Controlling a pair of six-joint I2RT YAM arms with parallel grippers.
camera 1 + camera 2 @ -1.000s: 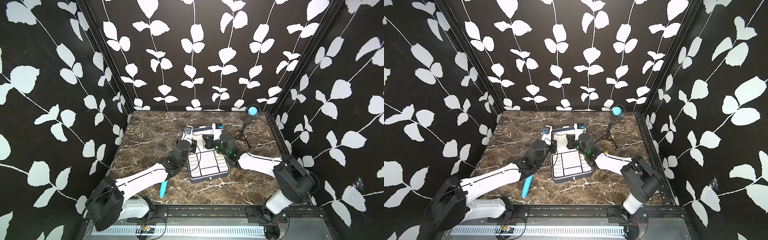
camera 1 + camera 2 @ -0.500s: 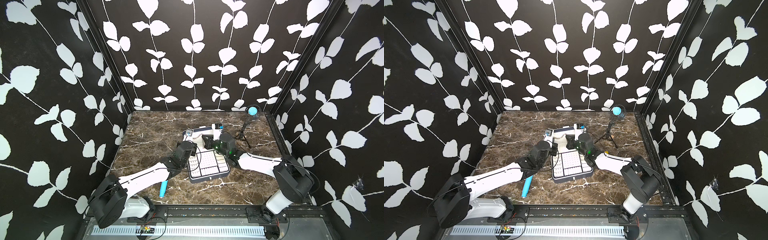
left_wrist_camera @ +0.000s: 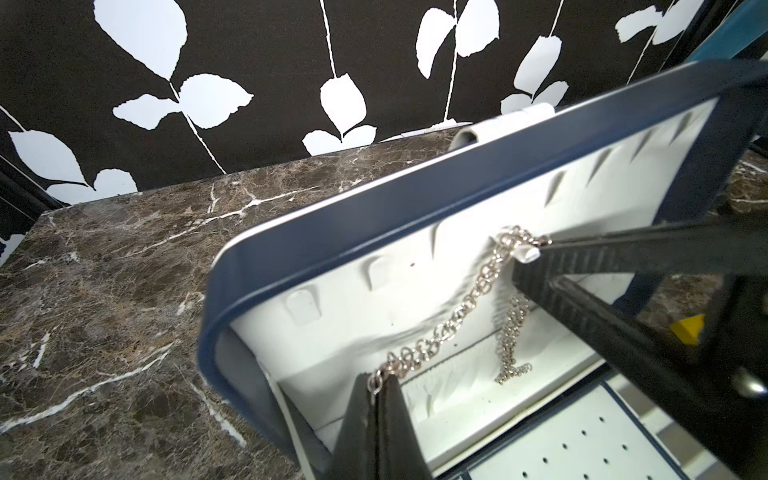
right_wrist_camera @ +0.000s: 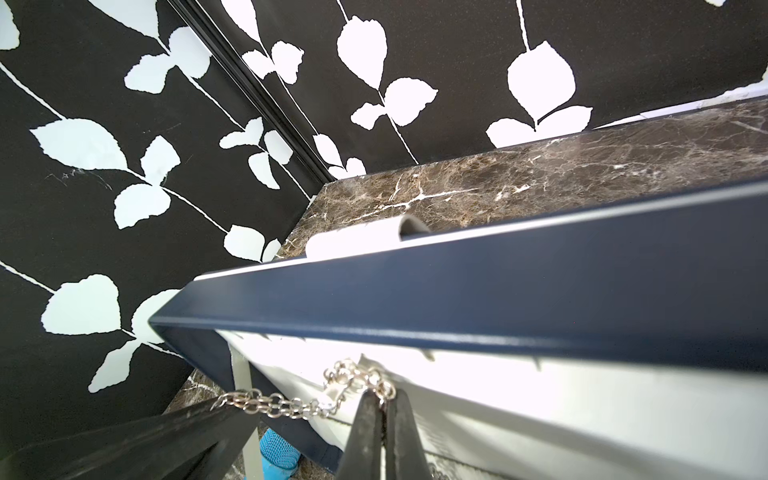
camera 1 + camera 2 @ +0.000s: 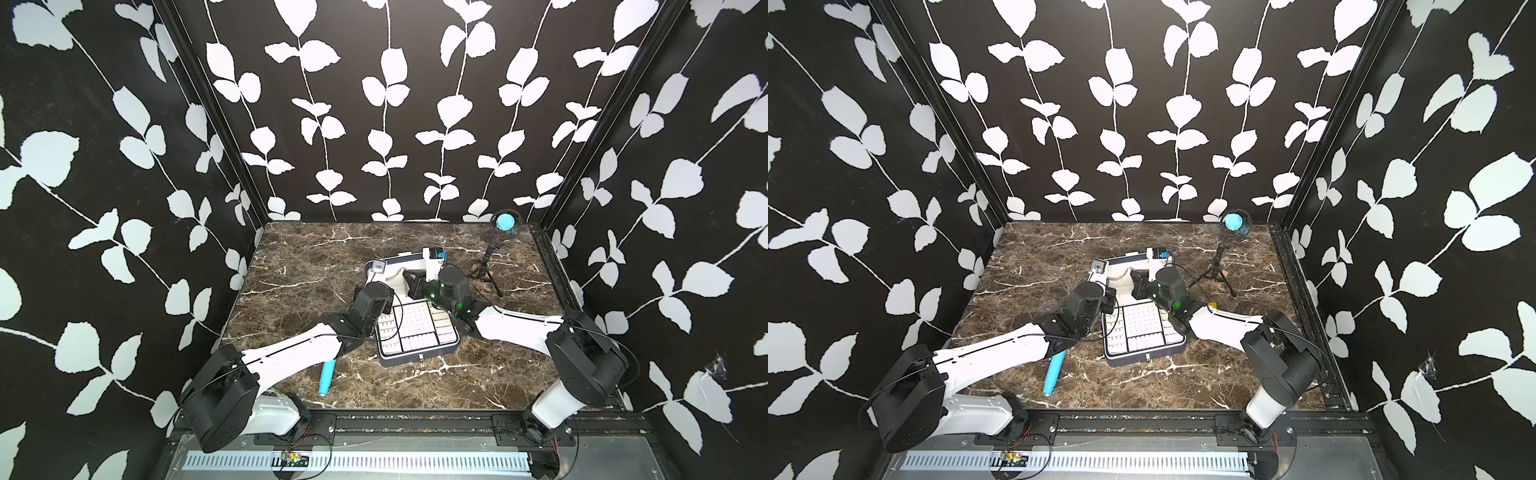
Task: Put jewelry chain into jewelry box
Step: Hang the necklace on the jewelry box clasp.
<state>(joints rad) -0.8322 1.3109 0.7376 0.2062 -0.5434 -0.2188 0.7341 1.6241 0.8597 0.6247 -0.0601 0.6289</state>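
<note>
jewelry box [image 5: 419, 360] sits mid-counter [image 5: 307, 257], slightly right of centre, and is open. lid [image 3: 374, 216] stands up on the far side with its white lining facing the arms; the gridded tray [image 5: 411, 322] is exposed.

jewelry chain [image 3: 461, 311] is off the counter, strung across the lid's lining between both grippers.

- left gripper [image 3: 380, 380]: jaws closed tight, pinching one chain end low down, toward the lid's left end.
- right gripper [image 4: 384, 401]: jaws closed too, pinching the chain higher up near the lid's top rim, beside a white tab in the lining. Cannot tell whether the chain is hooked on the tab.
- Past the right gripper's pinch, a loose tail hangs down against the lining.

blue cylinder [image 5: 326, 376] lies near the counter's front-left, partly under the left arm. Small tripod [image 5: 485, 272] stands toward the far-right corner. yellow block [image 3: 690, 328] sits on the counter right of the box.
</note>
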